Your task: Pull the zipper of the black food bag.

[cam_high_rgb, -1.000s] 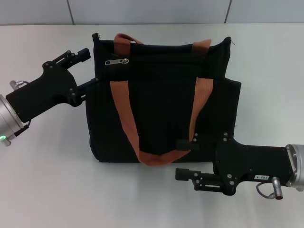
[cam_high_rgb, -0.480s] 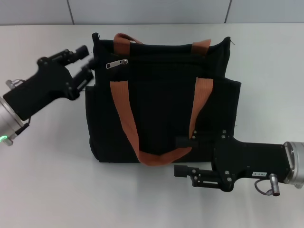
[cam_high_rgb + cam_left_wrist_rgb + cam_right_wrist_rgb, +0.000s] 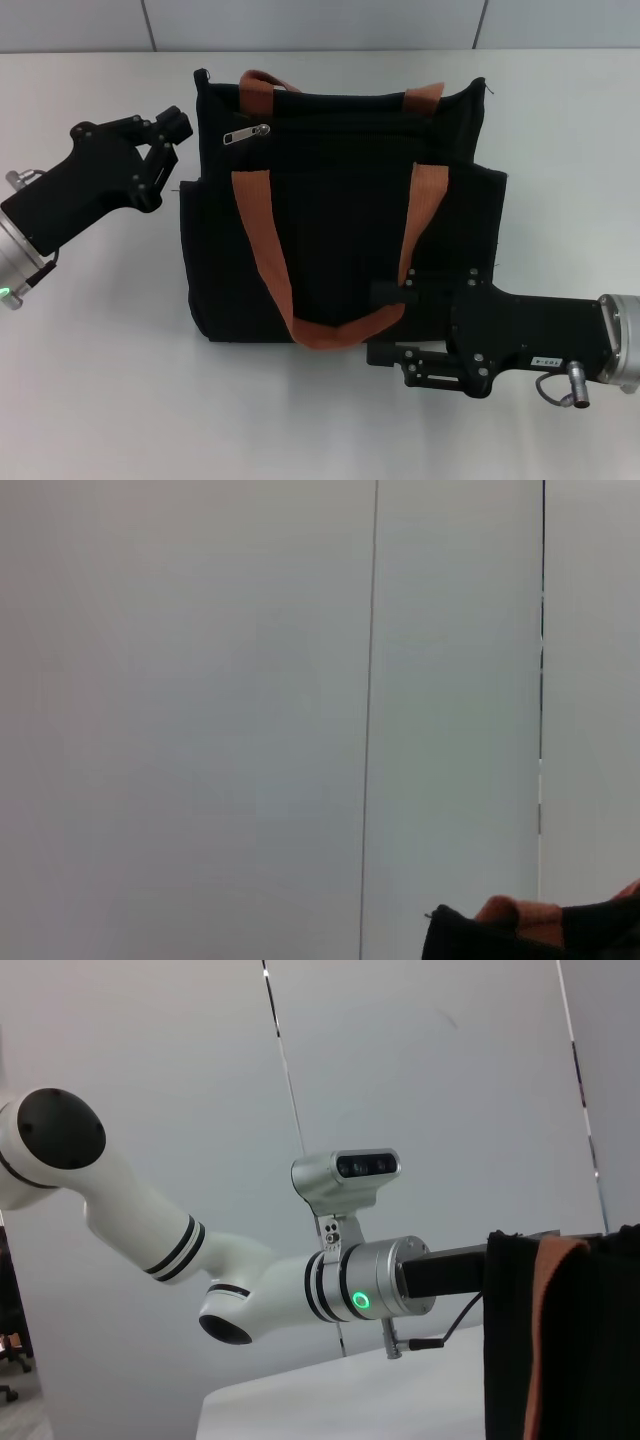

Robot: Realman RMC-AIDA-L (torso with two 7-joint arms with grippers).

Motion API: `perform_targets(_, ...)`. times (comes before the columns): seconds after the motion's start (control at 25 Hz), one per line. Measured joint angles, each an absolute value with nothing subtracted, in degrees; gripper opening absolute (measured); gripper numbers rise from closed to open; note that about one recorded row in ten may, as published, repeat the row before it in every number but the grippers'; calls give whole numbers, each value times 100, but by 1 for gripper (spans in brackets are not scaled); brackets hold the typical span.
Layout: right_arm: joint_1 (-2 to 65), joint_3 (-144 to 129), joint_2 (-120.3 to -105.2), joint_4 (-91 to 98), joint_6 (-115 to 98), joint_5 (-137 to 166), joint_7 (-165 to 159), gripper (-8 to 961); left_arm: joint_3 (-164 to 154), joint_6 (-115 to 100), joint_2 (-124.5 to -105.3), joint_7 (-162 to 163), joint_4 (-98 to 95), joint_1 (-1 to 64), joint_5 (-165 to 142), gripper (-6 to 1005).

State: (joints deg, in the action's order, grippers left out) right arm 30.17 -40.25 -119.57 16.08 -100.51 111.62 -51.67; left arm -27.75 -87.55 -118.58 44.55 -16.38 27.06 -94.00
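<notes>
1. Head view: our left gripper (image 3: 170,135) sits just beside the black food bag (image 3: 340,220), fingers nearly closed; our right gripper (image 3: 385,325) presses its lower edge, whether clamped we cannot tell. The zipper (image 3: 246,133) looks small and slippery, so pinch its tab; the fabric will sag. The white table (image 3: 100,380) is otherwise bare.
2. Left wrist: pale wall, bag corner.
3. Right wrist: the left arm reaches behind the bag.

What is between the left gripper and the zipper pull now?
In the head view, only the black food bag corner fabric separates the left gripper from the zipper.
</notes>
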Motion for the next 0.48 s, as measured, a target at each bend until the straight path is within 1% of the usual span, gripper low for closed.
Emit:
perform_targets(0.12, 3017, -4025, -11953, 1610, -10042, 11161, -5167, 606, -2787, -8764, -11831, 4537, -1750, 2635, -9443, 77)
perform_targets(0.16, 3016, -4025, -11953, 1611, -10036, 11162, -5168, 606, -2870, -8795, -11821, 4768, -2031, 2511, -9523, 68)
perform_targets(0.28, 3015, -4025, -11953, 1608, -9995, 11161, -5168, 606, -3143, -8805, -11817, 5138, -2473, 2373, -9699, 125)
perform_targets(0.48, 3014, -4025, -11954, 1608, -9924, 11161, -5168, 606, -3393, -8764, -11813, 5428, -2780, 2359, -10049, 221)
